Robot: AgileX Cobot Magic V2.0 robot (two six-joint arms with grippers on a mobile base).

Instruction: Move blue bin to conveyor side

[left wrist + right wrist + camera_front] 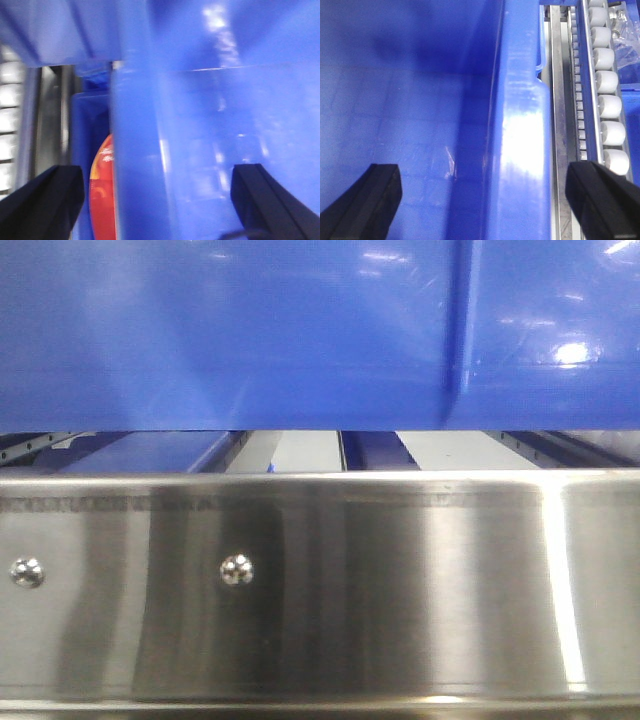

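Observation:
The blue bin [300,330] fills the top of the front view, its glossy wall with one vertical rib raised above the steel rail. In the left wrist view its wall [200,125] stands between the wide-apart black fingers of my left gripper [157,205], which is open. In the right wrist view the bin's inside [410,100] and its thick rim [520,150] lie between the fingers of my right gripper [482,205], also open; one finger is inside the bin, one outside. The dark belt conveyor is out of view.
A shiny stainless-steel rail [350,580] with round screws [236,569] runs across the front. A row of white rollers [610,105] runs beside the bin on the right. Another blue container [82,130] holding a red package [102,200] lies beneath the bin's left side.

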